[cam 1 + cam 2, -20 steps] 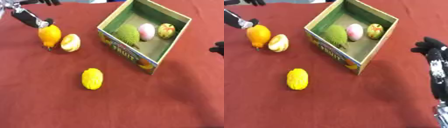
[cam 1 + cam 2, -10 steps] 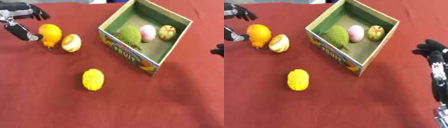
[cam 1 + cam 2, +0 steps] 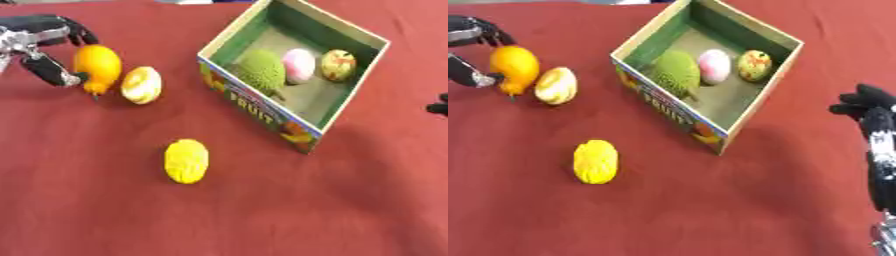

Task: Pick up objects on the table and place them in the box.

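An orange fruit (image 3: 98, 62) rests on the red cloth at the far left. My left hand (image 3: 35, 40) wraps it, fingers curled over its top and thumb (image 3: 54, 72) against its lower left side. Beside it lies a pale yellow fruit (image 3: 142, 85), and a bumpy yellow fruit (image 3: 186, 160) lies nearer the front. The open cardboard box (image 3: 254, 102) holds a green bumpy fruit (image 3: 261, 70), a pink one (image 3: 299, 65) and a yellow-red one (image 3: 338, 65). My right hand (image 3: 870, 106) hovers at the right edge, fingers relaxed, holding nothing.
Red cloth (image 3: 262, 210) covers the whole table. The box stands askew at the upper middle, one corner pointing to the front. My right forearm (image 3: 881, 170) runs down the right edge.
My left hand has come down from above the orange fruit and set its fingers and thumb around the fruit's left side. The fruit stays on the cloth. The right hand has barely moved.
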